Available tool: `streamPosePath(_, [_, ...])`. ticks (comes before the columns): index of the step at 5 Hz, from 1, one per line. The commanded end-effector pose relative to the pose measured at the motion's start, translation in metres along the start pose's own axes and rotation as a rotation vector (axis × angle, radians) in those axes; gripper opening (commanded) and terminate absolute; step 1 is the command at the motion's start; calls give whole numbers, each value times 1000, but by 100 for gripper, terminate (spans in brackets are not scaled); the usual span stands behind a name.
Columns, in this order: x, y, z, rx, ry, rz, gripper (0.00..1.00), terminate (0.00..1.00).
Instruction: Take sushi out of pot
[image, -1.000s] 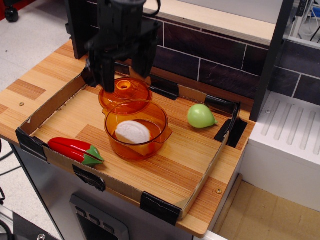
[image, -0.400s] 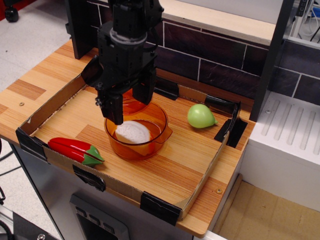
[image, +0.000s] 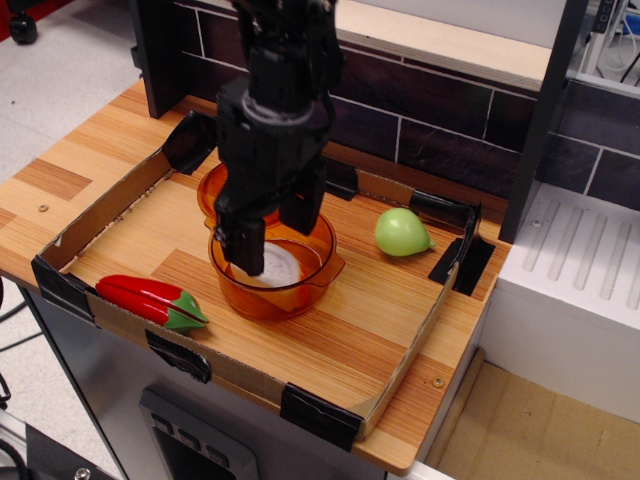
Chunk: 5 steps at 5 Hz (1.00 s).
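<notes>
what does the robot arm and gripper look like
The arm is matte black throughout, built from blocky, angular segments with a rounded collar above the wrist. The gripper is also black, with two flat, squared-off fingers hanging from a wider boxy body. No coloured markings, labels or loose cables show on it.

Black blocky arm (image: 275, 110); matte pincer (image: 272, 235)

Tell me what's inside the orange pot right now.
Inside the pot the white top of the sushi shows. The open gripper hangs over it and covers its left part; its orange layer and part of the pot's floor are hidden.
</notes>
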<state>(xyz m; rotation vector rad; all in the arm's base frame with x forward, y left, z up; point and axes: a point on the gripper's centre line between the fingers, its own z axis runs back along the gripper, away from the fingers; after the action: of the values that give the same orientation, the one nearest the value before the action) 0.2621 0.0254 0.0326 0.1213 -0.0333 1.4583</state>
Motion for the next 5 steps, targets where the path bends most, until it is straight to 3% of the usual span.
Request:
streamPosePath(1, [-13, -6, -1, -23, 4, 12, 100, 0])
streamPosePath(4, [-13, -9, -10, -33, 0, 11, 100, 0])
streamPosePath(5, [-9, -8, -6, -29, 3, 19, 0, 0])
